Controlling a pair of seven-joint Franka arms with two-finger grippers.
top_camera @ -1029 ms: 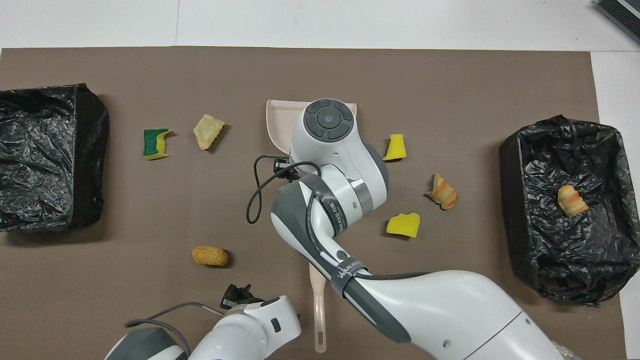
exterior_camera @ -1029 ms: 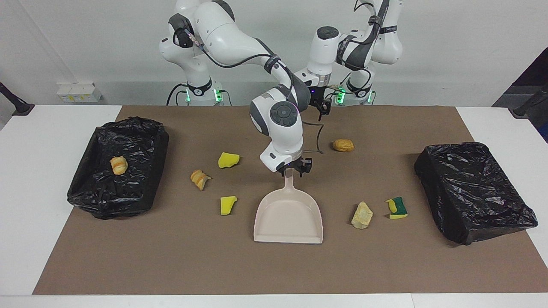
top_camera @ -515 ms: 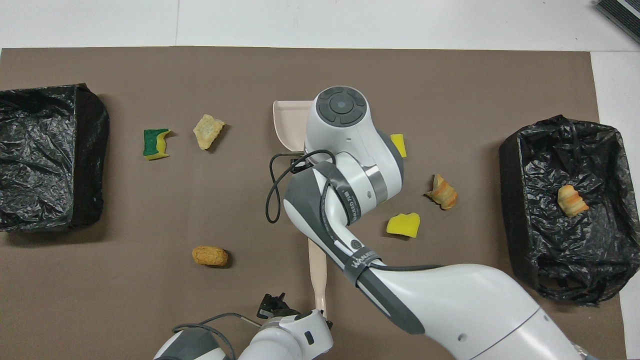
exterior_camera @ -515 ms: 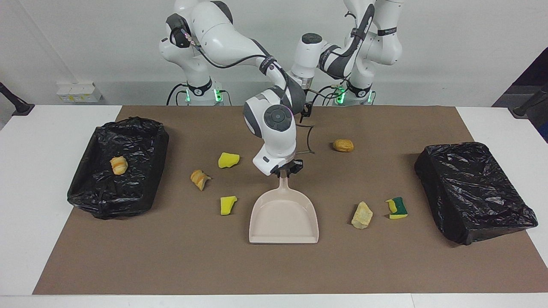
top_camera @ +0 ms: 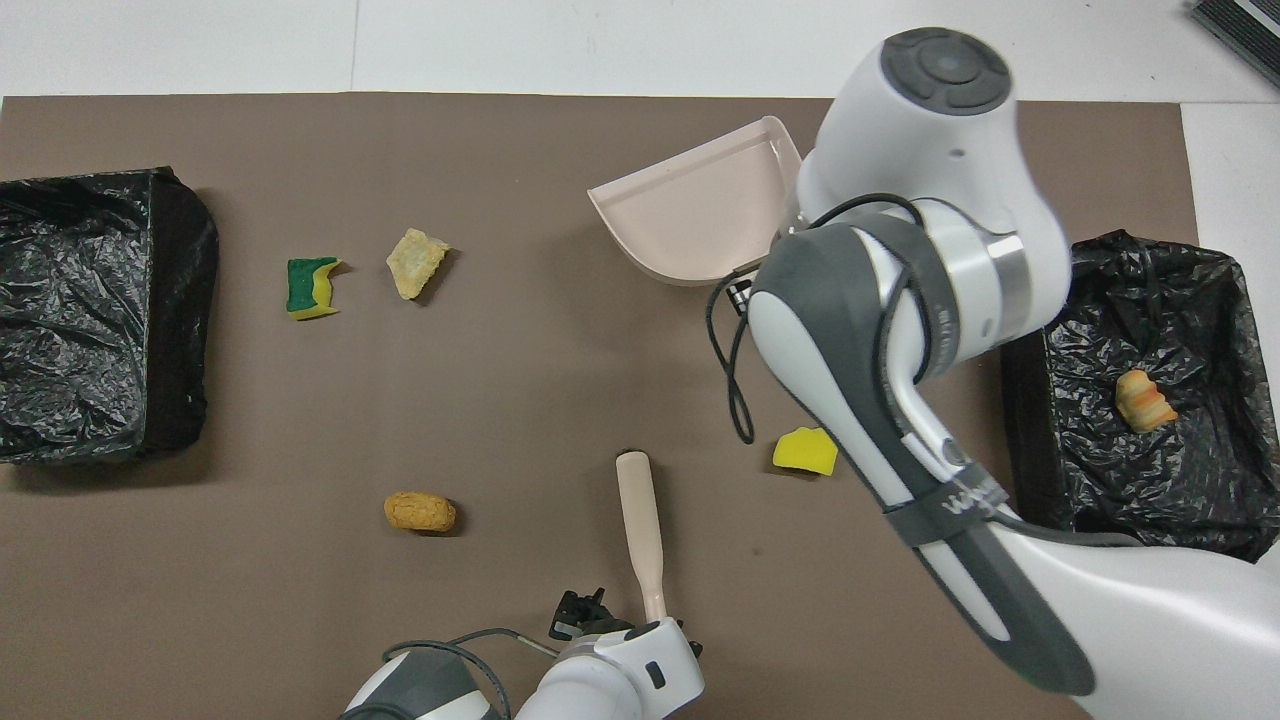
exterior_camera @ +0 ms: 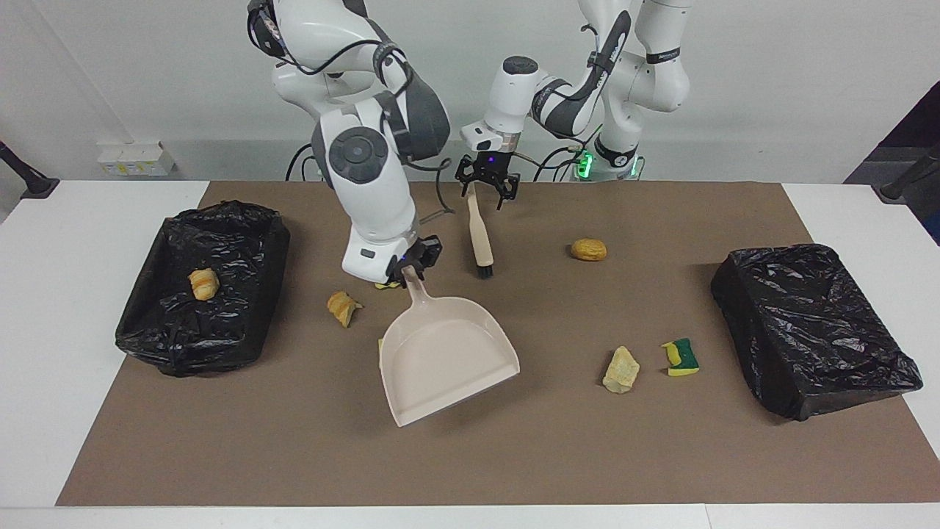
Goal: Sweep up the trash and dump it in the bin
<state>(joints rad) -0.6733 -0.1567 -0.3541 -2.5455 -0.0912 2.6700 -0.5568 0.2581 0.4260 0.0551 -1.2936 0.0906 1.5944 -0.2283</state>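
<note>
The dustpan (exterior_camera: pixel 446 354) has lifted off the mat and swung toward the right arm's end of the table since a second ago; then it lay flat with its handle pointing straight at the robots. Now its long axis runs slantwise, mouth tilted away from the robots and toward the left arm's end. The right gripper (exterior_camera: pixel 411 264) clenches its handle over the yellow sponge chunks. The left gripper (exterior_camera: pixel 486 185), still empty, hovers open over the handle of the brush (exterior_camera: pixel 479 235), bristle end pointing away from the robots.

The trash has not moved: the brown lump (exterior_camera: pixel 589 250) nearer the robots, the yellow-green sponge (exterior_camera: pixel 682 357) beside a pale scrap (exterior_camera: pixel 621 369), an orange piece (exterior_camera: pixel 343 306) near the open bin (exterior_camera: pixel 147 323), which holds another (exterior_camera: pixel 203 283).
</note>
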